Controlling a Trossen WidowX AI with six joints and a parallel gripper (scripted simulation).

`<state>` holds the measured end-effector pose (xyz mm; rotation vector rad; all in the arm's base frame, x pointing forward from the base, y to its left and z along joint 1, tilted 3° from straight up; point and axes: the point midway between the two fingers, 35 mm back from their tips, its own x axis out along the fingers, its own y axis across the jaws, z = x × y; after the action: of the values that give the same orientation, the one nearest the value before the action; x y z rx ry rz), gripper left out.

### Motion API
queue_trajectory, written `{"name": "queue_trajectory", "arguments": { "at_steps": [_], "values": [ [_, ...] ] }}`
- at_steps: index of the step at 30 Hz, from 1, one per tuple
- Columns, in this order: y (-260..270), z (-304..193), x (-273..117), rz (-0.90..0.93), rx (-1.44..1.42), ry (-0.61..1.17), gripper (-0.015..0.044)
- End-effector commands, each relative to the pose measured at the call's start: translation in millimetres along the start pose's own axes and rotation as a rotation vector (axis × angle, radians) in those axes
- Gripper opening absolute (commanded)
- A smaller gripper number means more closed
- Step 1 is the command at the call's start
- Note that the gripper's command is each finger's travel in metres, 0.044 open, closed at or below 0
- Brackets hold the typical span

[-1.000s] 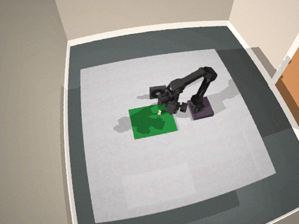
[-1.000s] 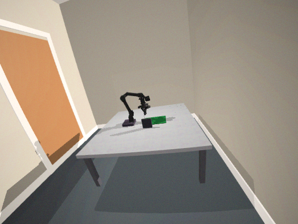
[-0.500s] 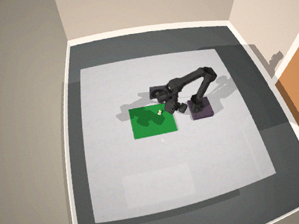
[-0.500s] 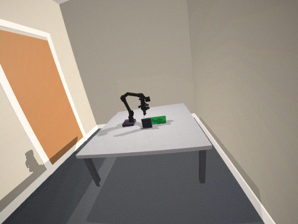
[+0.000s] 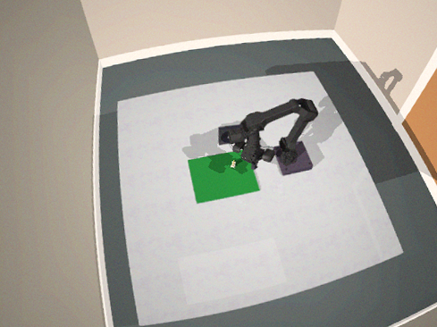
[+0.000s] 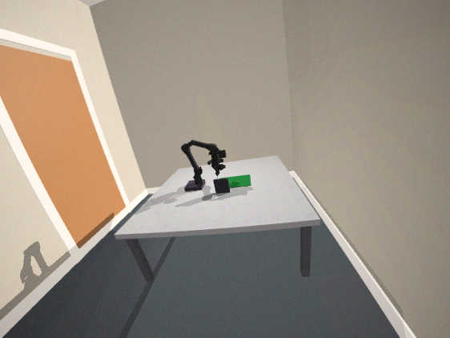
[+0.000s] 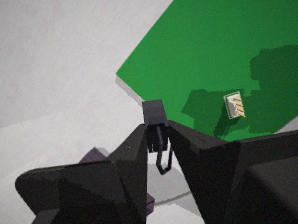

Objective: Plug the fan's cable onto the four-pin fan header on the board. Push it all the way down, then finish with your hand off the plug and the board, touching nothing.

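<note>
The green board point(image 5: 220, 185) point(image 6: 243, 181) point(image 7: 200, 45) lies flat on the table. The white fan header point(image 5: 233, 164) point(image 7: 234, 105) with its yellowish pins stands on the board. My gripper point(image 7: 155, 127) is shut on the black fan plug point(image 7: 154, 112), whose dark cable loops between the fingers. The plug is above the board's edge in the wrist view, to the left of the header and apart from it. The fan point(image 5: 224, 136) point(image 6: 222, 186) is a dark square block beside the board, partly hidden by the arm in the top view. In the exterior view the header is not visible.
The arm's dark purple base point(image 5: 298, 164) point(image 6: 194, 186) stands to the right of the board in the top view. The arm reaches over the board's near corner and the fan. The light table point(image 5: 167, 231) point(image 6: 256, 208) carries everything.
</note>
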<state>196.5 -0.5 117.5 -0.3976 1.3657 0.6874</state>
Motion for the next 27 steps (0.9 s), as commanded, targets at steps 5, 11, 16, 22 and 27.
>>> {"name": "queue_trajectory", "arguments": {
  "at_steps": [5, 11, 16, 22, 27],
  "values": [
    [2.5, -3.8, 5.6, 0.054, -0.016, -0.093, 0.0],
    [3.8, -6.3, 9.4, 0.09, -0.025, -0.173, 0.0],
    [4.6, -7.8, 11.7, 0.11, -0.033, -0.244, 0.0],
    [5.1, -9.1, 13.6, 0.124, -0.042, -0.334, 0.0],
    [5.1, -10.0, 14.4, 0.127, -0.05, -0.412, 0.0]
  ]
}}
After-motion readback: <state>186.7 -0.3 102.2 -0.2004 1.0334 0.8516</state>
